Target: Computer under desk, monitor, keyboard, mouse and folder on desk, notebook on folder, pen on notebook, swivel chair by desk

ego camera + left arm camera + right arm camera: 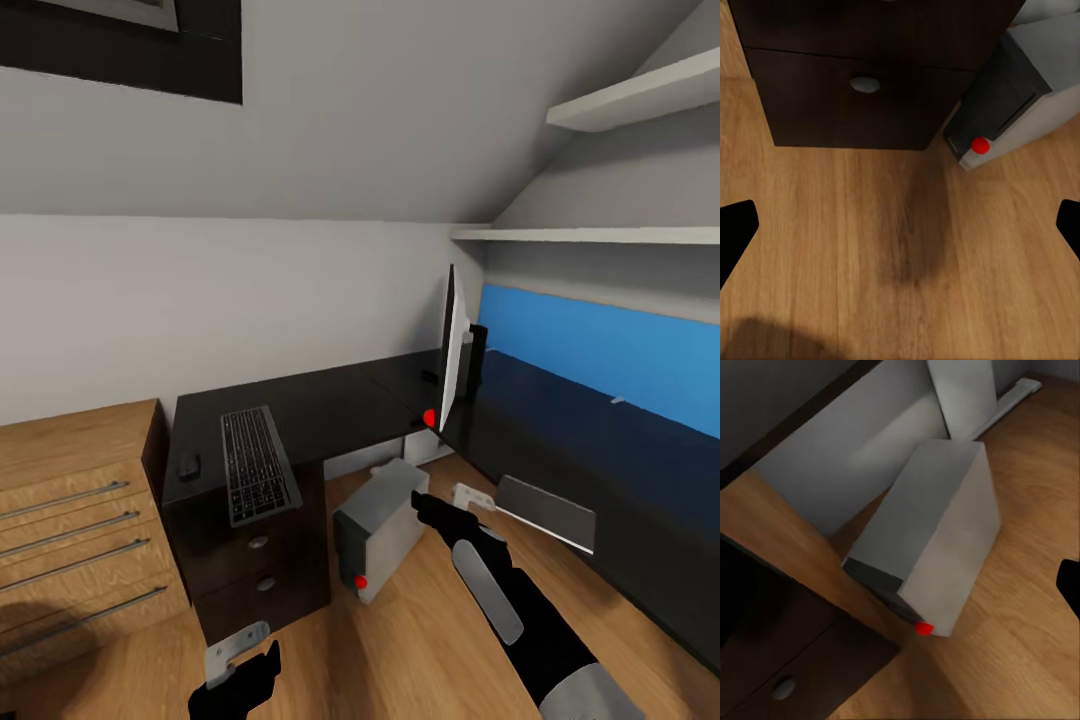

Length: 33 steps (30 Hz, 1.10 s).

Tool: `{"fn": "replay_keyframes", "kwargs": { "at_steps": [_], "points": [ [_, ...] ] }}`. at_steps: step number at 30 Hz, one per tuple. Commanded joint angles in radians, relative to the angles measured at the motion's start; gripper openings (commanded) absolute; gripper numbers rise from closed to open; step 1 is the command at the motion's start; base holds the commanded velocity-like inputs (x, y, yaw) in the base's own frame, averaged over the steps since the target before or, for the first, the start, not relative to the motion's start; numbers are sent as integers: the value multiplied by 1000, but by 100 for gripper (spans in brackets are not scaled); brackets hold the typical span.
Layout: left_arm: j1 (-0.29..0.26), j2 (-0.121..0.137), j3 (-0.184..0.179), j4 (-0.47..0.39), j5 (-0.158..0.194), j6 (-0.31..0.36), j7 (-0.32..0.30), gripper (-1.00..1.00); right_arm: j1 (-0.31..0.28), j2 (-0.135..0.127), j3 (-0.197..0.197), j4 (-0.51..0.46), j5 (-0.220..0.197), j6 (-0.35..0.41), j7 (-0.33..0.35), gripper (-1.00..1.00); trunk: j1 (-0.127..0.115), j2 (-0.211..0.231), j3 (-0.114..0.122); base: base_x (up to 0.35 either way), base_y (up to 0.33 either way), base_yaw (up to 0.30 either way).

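A black L-shaped desk (330, 405) fills the corner. On its left wing lie a dark keyboard (258, 465) and, left of it, a small black mouse (188, 466). The monitor (455, 345) stands edge-on at the desk's corner. A grey computer tower (385, 525) (1020, 82) (937, 540) with a red button sits askew on the wooden floor, beside the desk's drawer unit (260, 570) (870, 90). Well short of the tower hangs my right gripper (422, 500), open and empty, with one fingertip (1071, 585) showing. My left gripper (240, 680) (900, 225) hovers low over the floor, wide open, holding nothing.
A wooden chest of drawers (70, 530) stands against the desk's left end. A grey flat panel (545, 512) with a white foot (470, 495) sits under the desk's right wing. White shelves (600, 235) hang above a blue wall panel (620, 350).
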Motion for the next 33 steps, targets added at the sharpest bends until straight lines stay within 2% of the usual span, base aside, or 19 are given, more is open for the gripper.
{"fn": "replay_keyframes", "kwargs": {
  "at_steps": [1, 4, 7, 10, 13, 15, 16, 17, 24, 26, 28, 30, 33],
  "points": [
    [0, 0, -1, -2, 6, 3, 6, 100, -1, -1, 1, 0, -17, -11, -8, 100, 4, -8, -4, 0, 0, 0],
    [0, 0, -1, -2, 6, 3, 7, 100, -1, -1, -3, 12, -57, -58, -7, 100, 15, -29, -13, 0, 0, 0],
    [0, -1, -3, -2, 6, 3, 9, 100, -1, -1, -3, 40, -116, -129, -6, 100, 27, -50, -23, 0, 0, 0],
    [0, -1, -3, -2, 6, 3, 10, 100, -1, 0, 0, 59, -130, -187, -7, 100, 38, -71, -32, 0, 0, 0],
    [0, -1, -4, -1, 6, 3, 11, 100, -1, 9, 4, 91, -137, -284, -7, 100, 50, -92, -42, 0, 0, 0],
    [0, -1, -4, -1, 6, 3, 11, 100, -1, 35, 3, 120, -139, -384, -7, 100, 58, -106, -48, 0, 0, 0],
    [0, -1, -6, 0, 6, 3, 11, 100, -1, 69, 1, 156, -139, -496, -7, 100, 61, -113, -51, 0, 0, 0],
    [0, -1, -7, 0, 6, 3, 11, 100, -1, 88, 0, 181, -140, -567, -8, 100, 65, -120, -54, 0, 0, 0],
    [0, -1, -11, 0, 6, 3, 11, 100, -1, 133, -2, 256, -147, -820, -11, 100, 92, -169, -76, 0, 0, 0],
    [0, -1, -11, 0, 6, 3, 11, 100, -1, 135, -2, 259, -156, -832, -11, 100, 100, -183, -82, 0, 0, 0],
    [0, -1, -11, 0, 6, 3, 11, 100, -1, 136, -4, 262, -186, -843, -12, 100, 107, -197, -89, 0, 0, 0],
    [0, -1, -11, 0, 6, 3, 11, 100, -1, 136, -6, 263, -270, -861, -10, 100, 115, -211, -95, 0, 0, 0],
    [0, -1, -12, 0, 6, 2, 10, 100, -1, 134, -8, 263, -300, -890, -10, 100, 127, -232, -104, 0, 0, 0]
  ]
}}
